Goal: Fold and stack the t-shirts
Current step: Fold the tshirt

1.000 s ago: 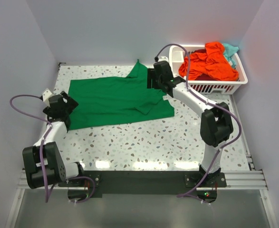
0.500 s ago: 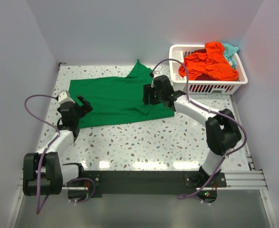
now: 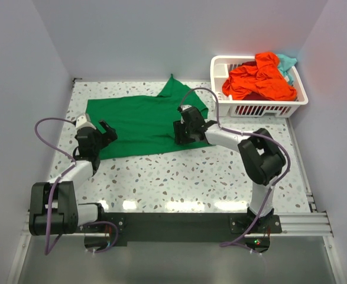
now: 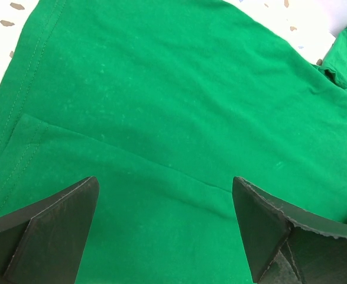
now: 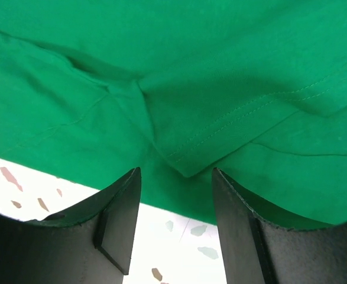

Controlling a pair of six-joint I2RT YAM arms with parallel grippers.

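Green t-shirt spread flat on speckled table, far-right corner peaked up. Left gripper: jaws wide, nothing between them, above the shirt's left end. Right gripper: jaws narrower yet apart, empty, over a folded hem at the shirt's near right edge. Orange-red t-shirt and teal t-shirt heaped in white slotted basket, back right.
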